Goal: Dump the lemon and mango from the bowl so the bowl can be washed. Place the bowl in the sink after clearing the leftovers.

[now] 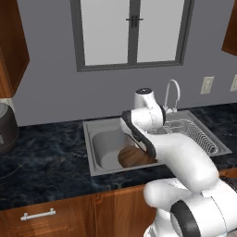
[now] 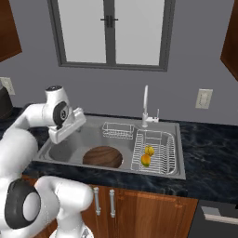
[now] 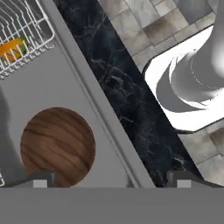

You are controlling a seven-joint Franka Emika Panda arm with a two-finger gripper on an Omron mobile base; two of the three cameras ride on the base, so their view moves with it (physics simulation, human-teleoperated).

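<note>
Bowl (image 3: 57,146) flat in sink (image 2: 65,149), below spread fingers (image 3: 38,180), untouched

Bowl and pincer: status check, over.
Pincer open, holding nothing, above basin. Bowl flat in sink, emptied. Lemon and mango in wire rack. Nothing in the way.

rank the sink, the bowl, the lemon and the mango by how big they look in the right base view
1. the sink
2. the bowl
3. the mango and the lemon: they look about alike in the wire rack, and they overlap, so I won't rank them.
</note>
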